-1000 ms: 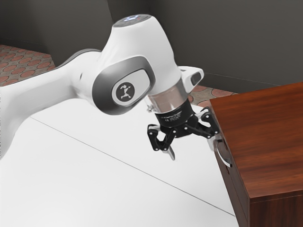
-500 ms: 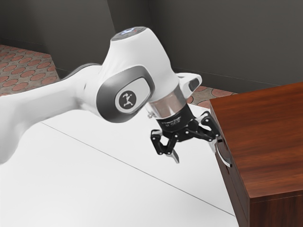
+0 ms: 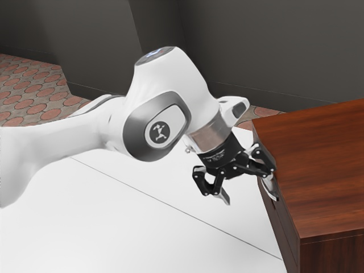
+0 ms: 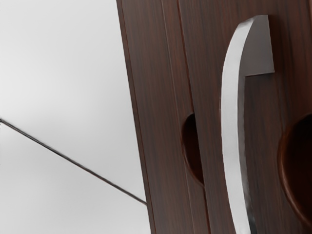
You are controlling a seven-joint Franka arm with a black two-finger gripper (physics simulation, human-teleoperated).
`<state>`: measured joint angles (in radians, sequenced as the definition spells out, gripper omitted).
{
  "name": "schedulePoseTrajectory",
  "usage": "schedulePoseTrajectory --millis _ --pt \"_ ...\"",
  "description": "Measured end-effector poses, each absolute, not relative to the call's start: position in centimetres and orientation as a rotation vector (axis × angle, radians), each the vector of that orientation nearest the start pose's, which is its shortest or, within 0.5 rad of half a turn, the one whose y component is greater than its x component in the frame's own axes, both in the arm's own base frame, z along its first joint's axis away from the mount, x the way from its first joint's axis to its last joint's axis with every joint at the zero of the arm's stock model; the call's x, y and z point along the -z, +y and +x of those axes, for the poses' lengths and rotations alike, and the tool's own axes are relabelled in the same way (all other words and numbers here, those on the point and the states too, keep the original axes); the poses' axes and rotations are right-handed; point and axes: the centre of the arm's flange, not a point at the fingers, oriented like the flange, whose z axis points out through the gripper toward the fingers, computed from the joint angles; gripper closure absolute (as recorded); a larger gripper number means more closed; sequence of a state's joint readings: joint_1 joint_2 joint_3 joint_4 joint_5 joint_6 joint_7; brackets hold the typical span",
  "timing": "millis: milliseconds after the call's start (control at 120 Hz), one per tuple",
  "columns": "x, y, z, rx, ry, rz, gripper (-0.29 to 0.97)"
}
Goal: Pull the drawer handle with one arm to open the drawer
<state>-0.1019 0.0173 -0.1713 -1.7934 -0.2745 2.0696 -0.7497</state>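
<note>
Below, white table [image 3: 85, 227], dark walls [image 3: 267, 45], drawer handle [image 4: 233, 146]

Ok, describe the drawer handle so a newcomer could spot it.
Find the dark wooden cabinet at the exterior view's right. On its front face, by the open gripper, sits the handle: a curved silver bar, the only metal on the wood.

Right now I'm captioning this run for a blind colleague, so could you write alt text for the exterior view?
A white robot arm reaches in from the exterior view's left, its black gripper open, with one of the fingers close beside the silver drawer handle on the front of a dark wooden cabinet. A white table lies beneath the arm.
</note>
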Motion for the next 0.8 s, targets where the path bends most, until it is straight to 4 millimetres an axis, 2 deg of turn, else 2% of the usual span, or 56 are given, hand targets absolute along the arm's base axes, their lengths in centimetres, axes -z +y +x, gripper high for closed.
schedulePoseTrajectory --millis 133,533,800 --pt "-55.0 -17.0 56.8 0.168 -0.988 -3.347 0.0" --pt "-55.2 -16.2 56.4 0.147 -0.937 -3.341 0.0" --pt "-55.3 -14.3 54.7 0.129 -0.933 -3.321 0.0"
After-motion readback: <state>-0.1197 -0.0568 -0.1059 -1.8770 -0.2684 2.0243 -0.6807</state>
